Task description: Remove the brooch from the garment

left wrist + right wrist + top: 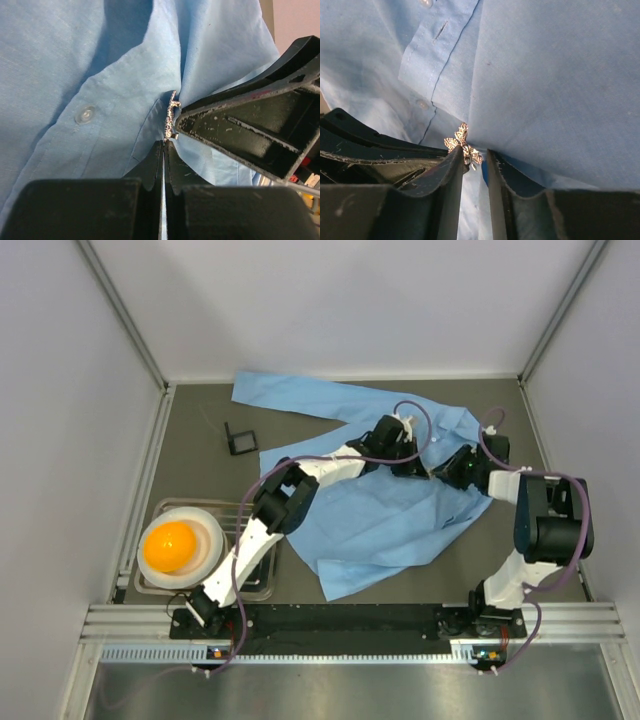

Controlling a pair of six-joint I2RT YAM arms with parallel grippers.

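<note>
Shirt (pixel 390 520): light blue, lying crumpled on the dark bench (pixel 200 420), with one sleeve running off to the far left. Both my arms reach over it and meet at its far right part.
Brooch (pixel 171 117): tiny, silvery and glittering, on the shirt beside the button band, where the cloth draws into a crease. It is too small to find from above.
Left hand (pixel 163 150): clenched, my fingers pressed flat together with only a hairline between them. Their tips lie against the cloth just below the brooch. I cannot tell whether a fold is caught between them.
Right hand (pixel 473 161): my fingers stand a narrow slot apart, with blue cloth showing through. The brooch's lower edge sits at the mouth of that slot, against one fingertip. I cannot tell whether I am grasping it or only touching it.
Hands together: tip to tip from opposite sides, the brooch between them.
Button (pixel 85 114): small and pale, on the band, near the brooch but apart from it.
Black square holder (pixel 241 440): on the bench just beyond the shirt's left edge, well apart from both hands.
Orange (pixel 168 545): on a white plate (pixel 212 535) on a metal rack (pixel 150 587), near left, beside my left arm.
</note>
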